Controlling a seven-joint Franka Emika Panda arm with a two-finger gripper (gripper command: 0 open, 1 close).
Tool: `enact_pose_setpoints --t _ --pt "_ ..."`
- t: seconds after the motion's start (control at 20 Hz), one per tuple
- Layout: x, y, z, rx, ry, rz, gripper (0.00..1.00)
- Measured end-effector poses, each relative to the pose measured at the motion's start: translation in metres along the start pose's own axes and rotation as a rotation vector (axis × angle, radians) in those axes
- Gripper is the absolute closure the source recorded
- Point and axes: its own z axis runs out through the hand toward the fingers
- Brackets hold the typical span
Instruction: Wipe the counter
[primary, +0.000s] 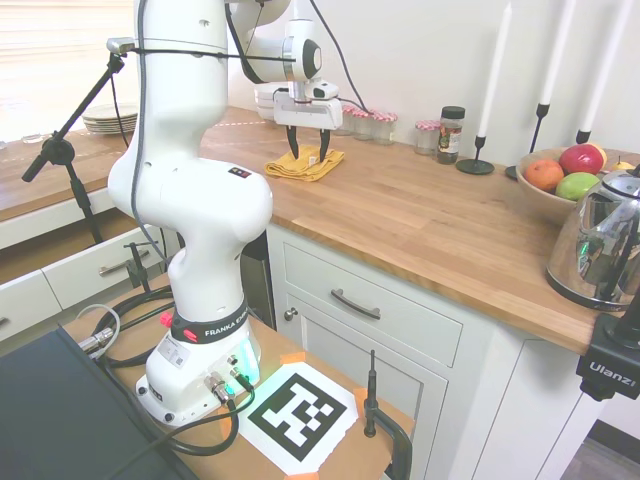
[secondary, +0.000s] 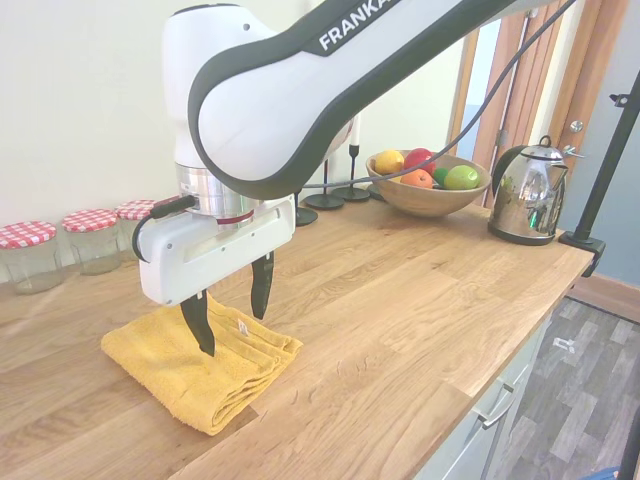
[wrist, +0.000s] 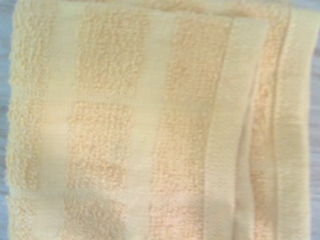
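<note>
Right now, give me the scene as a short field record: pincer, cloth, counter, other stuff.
pincer: open, fingers pointing down, just above the cloth
cloth: folded yellow towel, flat on the counter well back from its front edge, not gripped
counter: butcher-block wood, towel lies on it
wrist view: filled by the towel's folds
jars: red-checked lids, along the wall behind the towel
fruit bowl: wooden, further down the counter
kettle: shiny metal, beside the bowl
candlesticks: black holders, by the wall

Warm-brown planked counter (secondary: 400, 300); mustard-yellow folded towel (secondary: 200, 375); red-and-white gingham lids on jars (secondary: 60, 235); white cabinets (primary: 400, 340); red, orange, green fruit (primary: 565, 170).
</note>
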Motion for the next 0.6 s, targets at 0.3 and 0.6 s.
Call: enact_pose_setpoints --t 0.3,0.6 --pt "0.0 -0.003 0.007 -0.004 -0.006 -0.003 0.0" --pt "0.002 -0.006 0.017 -0.014 -0.016 -0.002 0.0"
